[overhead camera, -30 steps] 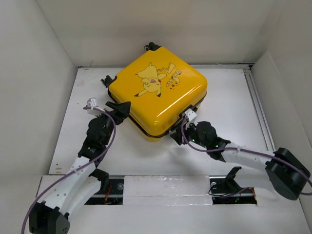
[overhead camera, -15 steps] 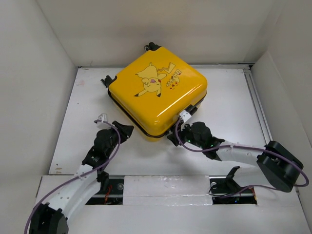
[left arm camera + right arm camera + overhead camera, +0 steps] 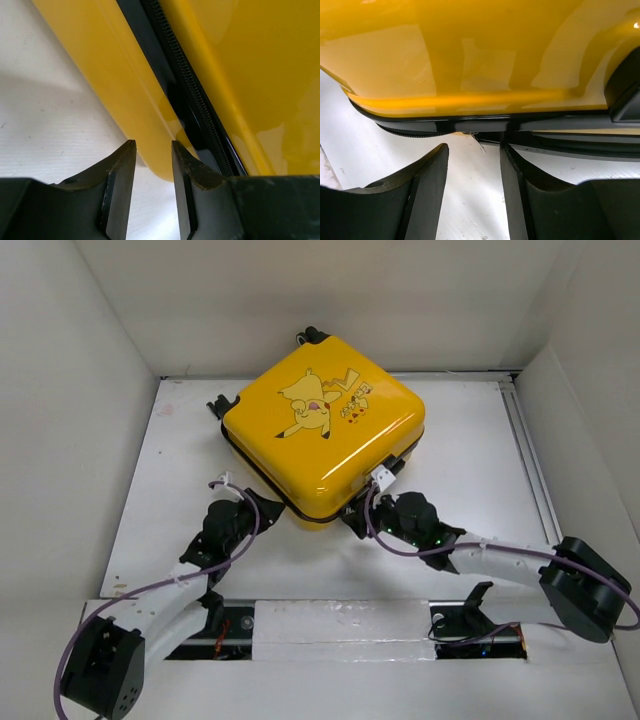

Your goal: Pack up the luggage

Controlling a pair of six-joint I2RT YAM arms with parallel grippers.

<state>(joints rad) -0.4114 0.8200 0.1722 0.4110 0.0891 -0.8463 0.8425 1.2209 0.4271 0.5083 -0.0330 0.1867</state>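
Observation:
The luggage point(image 3: 320, 430), a yellow hard-shell suitcase with a Pikachu print, lies flat in the middle of the table with its lid down. My left gripper point(image 3: 270, 505) is open and empty at the case's near-left edge. In the left wrist view the gripper point(image 3: 152, 145) points at the lower yellow shell point(image 3: 100, 75) beside the black zipper seam point(image 3: 185, 70). My right gripper point(image 3: 352, 523) is open and empty at the near corner. In the right wrist view the gripper point(image 3: 474, 147) is held above the table just below the case's black trim point(image 3: 470, 122).
The white table point(image 3: 470, 440) is boxed in by white walls on the left, back and right. The case's black wheels point(image 3: 222, 405) stick out at its far-left side. A metal rail point(image 3: 527, 450) runs along the table's right side.
My left gripper has pulled back off the case's left edge and moved toward the near corner. My right gripper has barely moved. The case has not moved.

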